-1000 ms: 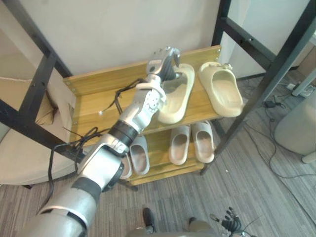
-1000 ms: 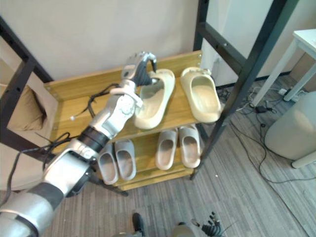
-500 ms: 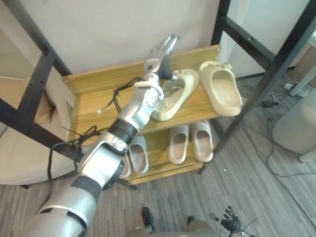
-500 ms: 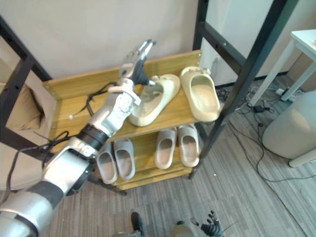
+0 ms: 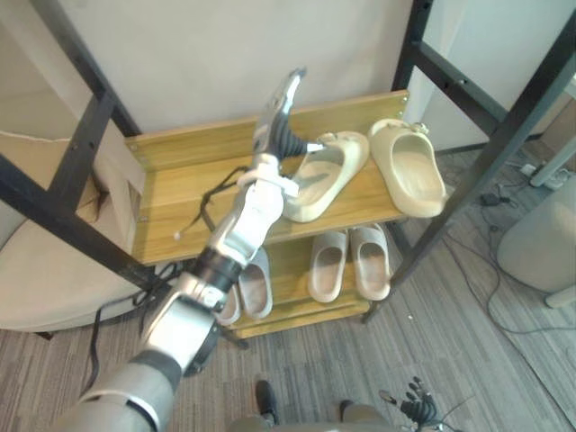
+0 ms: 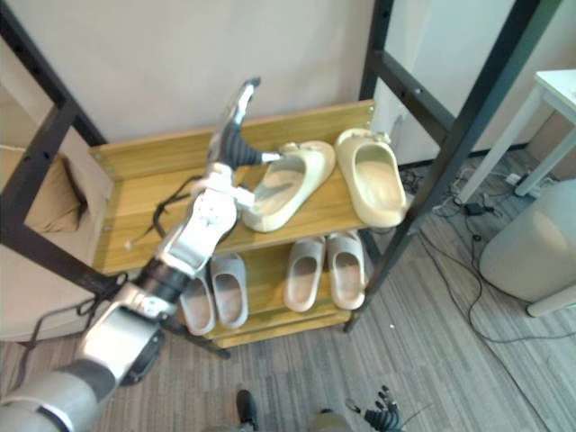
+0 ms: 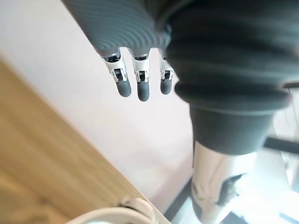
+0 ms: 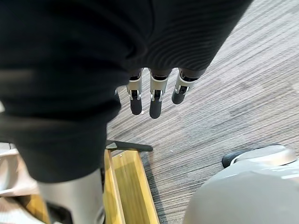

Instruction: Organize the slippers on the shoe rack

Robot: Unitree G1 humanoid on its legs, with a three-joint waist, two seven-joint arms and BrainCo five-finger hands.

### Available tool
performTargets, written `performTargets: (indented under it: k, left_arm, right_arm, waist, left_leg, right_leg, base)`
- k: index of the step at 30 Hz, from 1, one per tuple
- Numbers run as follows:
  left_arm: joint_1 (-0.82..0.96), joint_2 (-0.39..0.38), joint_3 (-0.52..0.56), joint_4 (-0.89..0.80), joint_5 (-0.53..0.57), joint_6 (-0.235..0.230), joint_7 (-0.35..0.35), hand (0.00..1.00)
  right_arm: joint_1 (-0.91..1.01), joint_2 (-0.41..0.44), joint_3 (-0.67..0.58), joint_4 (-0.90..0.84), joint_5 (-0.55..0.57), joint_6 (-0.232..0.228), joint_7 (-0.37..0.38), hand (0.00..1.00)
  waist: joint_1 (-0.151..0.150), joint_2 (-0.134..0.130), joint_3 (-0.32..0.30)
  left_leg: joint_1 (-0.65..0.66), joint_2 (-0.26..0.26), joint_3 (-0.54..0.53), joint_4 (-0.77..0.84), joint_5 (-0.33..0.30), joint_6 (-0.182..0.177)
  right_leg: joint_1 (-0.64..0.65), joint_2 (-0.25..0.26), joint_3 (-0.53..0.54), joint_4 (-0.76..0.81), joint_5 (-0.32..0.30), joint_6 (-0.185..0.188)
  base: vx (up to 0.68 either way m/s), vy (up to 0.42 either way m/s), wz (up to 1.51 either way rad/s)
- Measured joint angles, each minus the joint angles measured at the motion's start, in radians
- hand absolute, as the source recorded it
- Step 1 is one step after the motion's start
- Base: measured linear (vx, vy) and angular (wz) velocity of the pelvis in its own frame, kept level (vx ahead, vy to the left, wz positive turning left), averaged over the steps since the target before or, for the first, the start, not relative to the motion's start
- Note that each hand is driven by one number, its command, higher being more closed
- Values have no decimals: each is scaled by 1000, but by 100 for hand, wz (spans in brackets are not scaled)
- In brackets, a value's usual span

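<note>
On the top shelf of the shoe rack [image 5: 175,193]: the left hand [image 5: 277,126] has let go. 1 s ago its fingers were curled into the far end of the left beige slipper [image 5: 324,175]. Now they're straight, pointing up at the wall [image 5: 207,54], and the hand has lifted clear. The thumb sits just beside the slipper's left edge; can't tell if it touches.

The slipper swung in the process. It was roughly parallel to the right beige slipper [image 5: 409,166]. Now it lies skewed, with the far end angled right and nearly meeting its mate's far end, and the near end kicked out left. It also looks slightly rolled.

My read: both are on the shelf, but the pair isn't squared up. The left one needs a re-grip or a nudge at the near end to swing it parallel.

The head views show that skew, plus two more pairs [image 5: 351,261] lined up on the lower shelf, the left pair partly behind the arm.

The left wrist view adds what they can't. Its fingers [image 7: 138,86] are extended with nothing between them, and the slipper's rim is below and apart.

The right wrist view shows the right hand [image 8: 154,100] hanging low over carpet [image 8: 224,93], fingers relaxed and empty.
</note>
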Motion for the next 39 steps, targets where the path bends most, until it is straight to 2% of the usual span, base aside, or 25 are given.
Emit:
performTargets:
  k: [5, 8, 10, 17, 22, 29, 34, 39]
  left_arm:
    - [157, -4, 62, -102, -156, -37, -6, 0]
    - [220, -9, 76, -108, -337, -65, -49, 0]
    - [253, -11, 76, -108, -411, -77, -70, 0]
    - [295, -23, 62, -107, -638, -85, -137, 0]
    - [295, -37, -10, -97, -694, -86, -143, 0]
    - [295, -64, -105, -51, -720, -85, -164, 0]
    - [294, -78, -143, -32, -722, -86, -179, 0]
    - [290, -94, -188, -21, -741, -100, -179, 0]
  right_arm:
    - [-7, -3, 1, 28, -17, 16, 1, 0]
    - [-9, -7, 2, 31, -41, 25, 4, 0]
    - [-19, -5, 7, 45, -41, 30, 7, 0]
    - [-36, -5, 20, 85, -73, 41, 8, 0]
    - [-54, -5, 21, 116, -78, 43, 7, 0]
    - [-77, -4, 22, 146, -78, 47, 4, 0]
    - [-84, -4, 42, 149, -78, 49, -1, 0]
    - [-92, -5, 42, 151, -77, 49, -2, 0]
  waist:
    - [13, -6, -3]
    - [14, -10, -5]
    - [15, -14, -5]
    - [14, -35, -23]
    - [13, -39, -28]
    - [7, -42, -28]
    - [5, -60, -23]
    - [5, -61, -22]
  left_leg:
    - [2, -6, -24, -2, 0, 0]
    - [6, -12, -38, -2, 1, 1]
    - [17, -15, -42, -3, 2, 3]
    - [25, -17, -69, -4, 0, 1]
    - [37, -19, -77, -4, -3, -4]
    - [41, -15, -76, -4, -8, -10]
    - [62, -4, -64, -4, -14, -19]
    - [67, -2, -60, -4, -17, -21]
  right_leg:
    - [16, -5, -26, -6, -2, 2]
    - [33, -11, -44, -7, -5, 4]
    - [45, -14, -49, -19, -7, 5]
    - [80, -13, -82, -52, -8, 2]
    - [109, -13, -95, -77, -7, 1]
    - [120, -5, -96, -86, -6, -1]
    - [141, 2, -89, -98, -4, -6]
    - [143, 4, -84, -102, -5, -10]
  base:
    - [-3, -6, 16]
    - [17, -6, 15]
    - [-5, -4, 8]
    - [17, -15, 12]
    - [47, -18, 6]
    - [37, -22, 1]
    - [8, -19, -6]
    - [-6, -5, -2]
